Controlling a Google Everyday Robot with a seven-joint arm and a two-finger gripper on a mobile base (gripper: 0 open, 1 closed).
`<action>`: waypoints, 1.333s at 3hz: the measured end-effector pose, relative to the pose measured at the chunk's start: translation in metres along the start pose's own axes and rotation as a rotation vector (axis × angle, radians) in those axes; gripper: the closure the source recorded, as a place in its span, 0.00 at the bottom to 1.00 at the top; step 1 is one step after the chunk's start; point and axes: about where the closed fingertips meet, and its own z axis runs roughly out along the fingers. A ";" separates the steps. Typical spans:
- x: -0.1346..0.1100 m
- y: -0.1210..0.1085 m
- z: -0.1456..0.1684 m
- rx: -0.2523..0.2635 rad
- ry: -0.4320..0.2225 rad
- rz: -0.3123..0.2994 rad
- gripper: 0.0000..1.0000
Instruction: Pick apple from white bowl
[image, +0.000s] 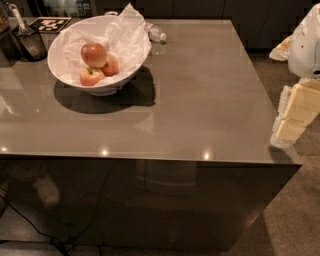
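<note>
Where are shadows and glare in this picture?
Camera view: the white bowl throws a dark shadow to its right on the table; small glare spots sit along the table's front edge; the hand, at the right edge, is brightly lit.

So the big round apple (94, 54), mostly red with a pale yellowish blush and shiny skin, sits on top of the little pile. It rests against a smaller yellow-red apple (90, 76) just below it and a smaller orange-red apple (112, 65) to its right.

All three are in the wide, shallow, glossy white bowl (56, 64) with the flared rim. It stands upright on the far left part of the grey tabletop (200, 90). Crumpled white paper (125, 30) lines it and pokes up past the rim at the back right.

The robot's cream-coloured gripper (289, 125) hangs at the table's right edge, well apart from bowl and apple.
</note>
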 end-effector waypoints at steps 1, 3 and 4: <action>-0.020 -0.005 -0.006 0.008 0.029 -0.036 0.00; -0.054 -0.021 -0.017 0.038 -0.057 -0.073 0.00; -0.101 -0.043 -0.034 0.058 -0.100 -0.134 0.00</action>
